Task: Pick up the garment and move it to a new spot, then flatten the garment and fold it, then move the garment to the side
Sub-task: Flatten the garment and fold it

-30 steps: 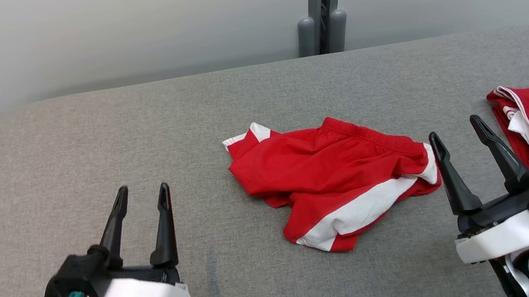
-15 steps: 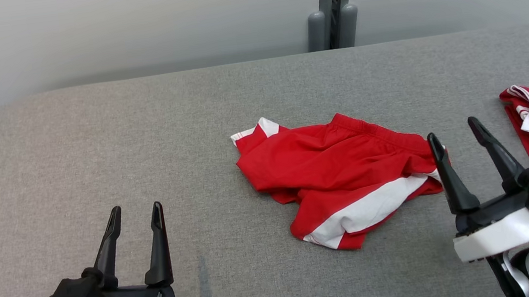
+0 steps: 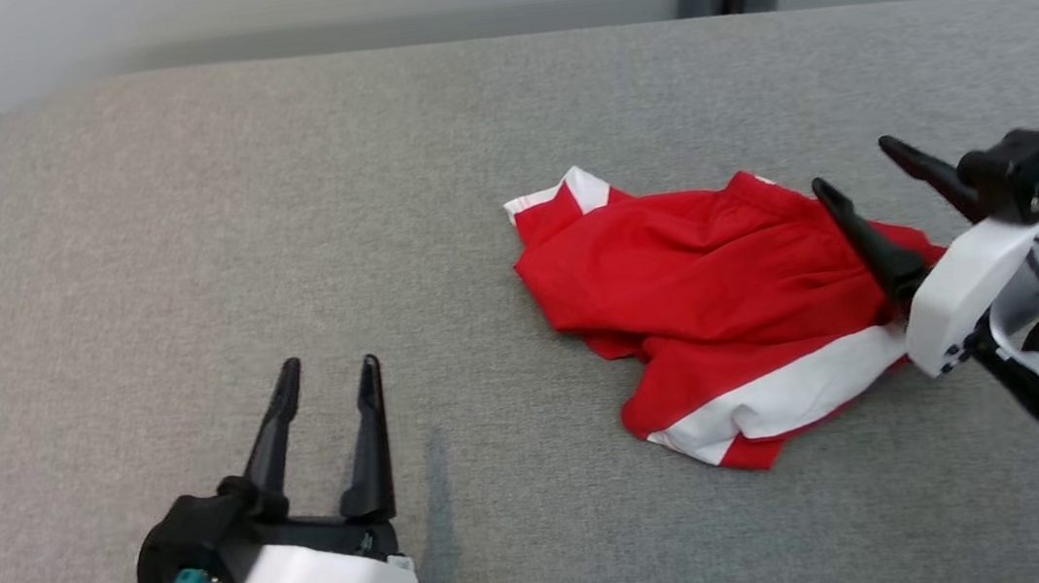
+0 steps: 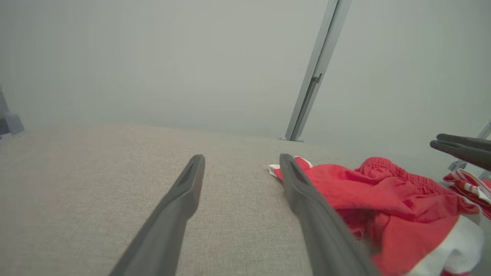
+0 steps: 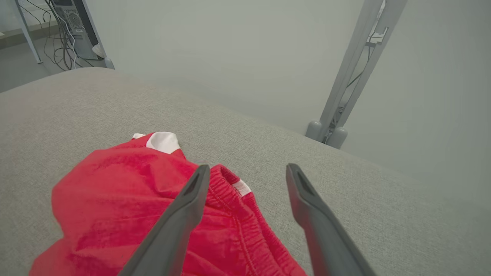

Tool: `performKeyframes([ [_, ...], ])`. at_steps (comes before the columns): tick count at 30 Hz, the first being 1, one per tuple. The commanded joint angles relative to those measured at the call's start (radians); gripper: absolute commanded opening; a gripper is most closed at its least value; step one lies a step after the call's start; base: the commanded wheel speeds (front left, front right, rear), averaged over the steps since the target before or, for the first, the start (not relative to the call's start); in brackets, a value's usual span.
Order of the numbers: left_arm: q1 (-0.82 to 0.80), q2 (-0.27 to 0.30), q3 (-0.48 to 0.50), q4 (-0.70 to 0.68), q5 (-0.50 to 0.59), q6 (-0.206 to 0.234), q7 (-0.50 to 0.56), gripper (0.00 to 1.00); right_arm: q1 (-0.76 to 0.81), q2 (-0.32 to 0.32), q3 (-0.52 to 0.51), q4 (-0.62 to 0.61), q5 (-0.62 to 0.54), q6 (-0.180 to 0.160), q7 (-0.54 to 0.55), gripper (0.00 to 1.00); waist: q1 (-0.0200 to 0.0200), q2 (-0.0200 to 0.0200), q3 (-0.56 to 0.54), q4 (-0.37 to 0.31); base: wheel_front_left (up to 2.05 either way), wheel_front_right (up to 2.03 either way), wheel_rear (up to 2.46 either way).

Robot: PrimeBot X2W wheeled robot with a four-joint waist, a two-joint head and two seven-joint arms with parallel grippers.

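Head view: hovering the right pincer [image 3: 855, 165], spread wide and empty, tilted over the 3 o'clock edge of the garment [image 3: 729, 326] on the worktop [image 3: 179, 223]; resting the left pincer [image 3: 331, 362], also wide and empty, at 7 o'clock.
Left wrist view: showing the garment [image 4: 383, 191] at 4 o'clock.
Right wrist view: framing the waistband [image 5: 238, 214] between 2 fingers; probably needing a lower, firm pinch before lifting.

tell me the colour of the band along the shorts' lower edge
White; the band runs along the red shorts, clearest in the head view.
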Motion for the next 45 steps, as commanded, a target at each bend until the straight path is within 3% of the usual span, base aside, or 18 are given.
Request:
performKeyframes([
  [1,-0.023,0.002,-0.013,0.008,-0.004,0.003,-0.004,1.00,-0.029,-0.027,0.030,0.017,0.031,0.000,0.021,1.00,0.0000,0.0000,0.026,0.029,0.00,0.00,0.00],
  [5,-0.037,0.002,-0.053,0.023,-0.018,0.013,-0.004,1.00,-0.118,-0.103,0.155,0.059,0.179,0.000,0.091,1.00,0.0000,0.0000,0.050,0.069,0.00,0.00,0.00],
  [13,-0.048,0.002,-0.089,0.043,-0.029,0.029,-0.004,1.00,-0.194,-0.166,0.304,0.102,0.361,0.000,0.167,1.00,0.0000,0.0000,0.060,0.105,0.00,0.00,0.00],
  [14,-0.049,0.002,-0.090,0.044,-0.030,0.030,-0.004,1.00,-0.203,-0.169,0.318,0.103,0.378,0.000,0.171,0.42,0.0000,0.0000,0.060,0.107,0.00,0.00,0.00],
  [15,-0.050,0.002,-0.091,0.044,-0.031,0.030,-0.004,1.00,-0.212,-0.174,0.327,0.107,0.389,0.000,0.168,0.00,0.0000,0.0000,0.060,0.109,0.00,0.00,0.00],
  [25,-0.040,0.002,-0.090,0.052,-0.025,0.033,-0.004,1.00,-0.274,-0.183,0.394,0.166,0.417,0.000,0.018,0.00,0.0000,0.0000,0.033,0.104,0.00,0.00,0.00],
  [34,-0.031,0.002,-0.075,0.050,-0.017,0.029,-0.004,1.00,-0.321,-0.169,0.347,0.302,0.377,0.000,-0.145,0.00,0.0000,0.0000,0.002,0.078,0.00,0.00,0.00],
  [39,-0.023,0.003,-0.073,0.051,-0.017,0.026,-0.004,1.00,-0.333,-0.170,0.331,0.330,0.365,0.000,-0.197,0.00,0.0000,0.0000,-0.017,0.076,0.00,0.00,0.00],
  [45,-0.008,0.002,-0.056,0.038,-0.017,0.036,-0.004,1.00,-0.305,-0.156,0.237,0.330,0.304,0.000,-0.256,0.00,0.0000,0.0000,-0.051,0.050,0.00,0.00,0.00],
])
